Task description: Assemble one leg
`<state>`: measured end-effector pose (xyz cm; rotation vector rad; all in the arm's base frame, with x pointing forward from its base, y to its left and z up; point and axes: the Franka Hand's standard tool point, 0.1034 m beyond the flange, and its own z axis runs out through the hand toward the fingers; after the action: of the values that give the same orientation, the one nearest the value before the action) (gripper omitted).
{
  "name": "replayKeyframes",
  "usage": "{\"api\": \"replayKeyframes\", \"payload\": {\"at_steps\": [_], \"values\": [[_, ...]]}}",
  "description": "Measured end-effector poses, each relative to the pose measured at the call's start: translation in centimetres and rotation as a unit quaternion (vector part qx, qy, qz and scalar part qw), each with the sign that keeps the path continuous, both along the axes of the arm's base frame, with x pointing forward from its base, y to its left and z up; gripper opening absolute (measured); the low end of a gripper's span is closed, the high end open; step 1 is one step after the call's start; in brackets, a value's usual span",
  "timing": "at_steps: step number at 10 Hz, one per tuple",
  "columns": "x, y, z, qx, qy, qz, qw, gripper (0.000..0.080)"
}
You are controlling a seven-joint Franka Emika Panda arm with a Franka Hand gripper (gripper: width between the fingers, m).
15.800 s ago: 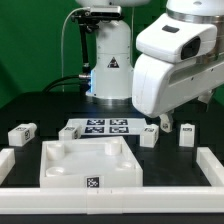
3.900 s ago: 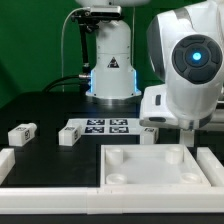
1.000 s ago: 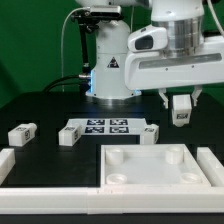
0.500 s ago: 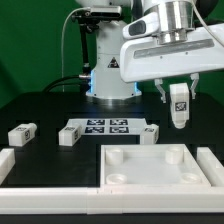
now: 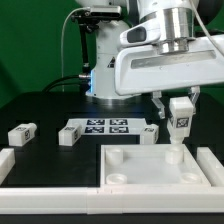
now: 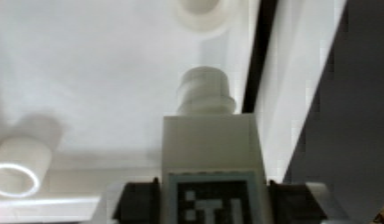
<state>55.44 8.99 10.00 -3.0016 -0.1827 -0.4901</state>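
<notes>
My gripper is shut on a leg, a small white peg with a black-and-white tag. It hangs upright in the air above the far right corner of the large white square piece. In the wrist view the leg sits between my fingers and points down at a round socket post of the square piece. Three more legs lie on the table: one at the exterior view's left, one by the marker board, one behind the square piece.
The marker board lies at the middle back. A white rail runs along the table's front, with a short white block at the left. The robot base stands behind.
The square piece moved from the centre to the front right. My gripper picked a leg off the table at the right, lifted it, turned it upright and brought it down toward the piece's far right corner.
</notes>
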Motion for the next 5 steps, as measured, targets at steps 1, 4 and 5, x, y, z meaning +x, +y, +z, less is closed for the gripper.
{"api": "replayKeyframes", "payload": {"at_steps": [1, 4, 5], "values": [[1.09, -0.6, -0.22, -0.004, -0.007, 0.012, 1.0, 0.029], [1.21, -0.64, -0.28, -0.006, -0.029, 0.011, 1.0, 0.029], [1.71, -1.21, 0.1, -0.011, -0.095, 0.007, 0.995, 0.029]]}}
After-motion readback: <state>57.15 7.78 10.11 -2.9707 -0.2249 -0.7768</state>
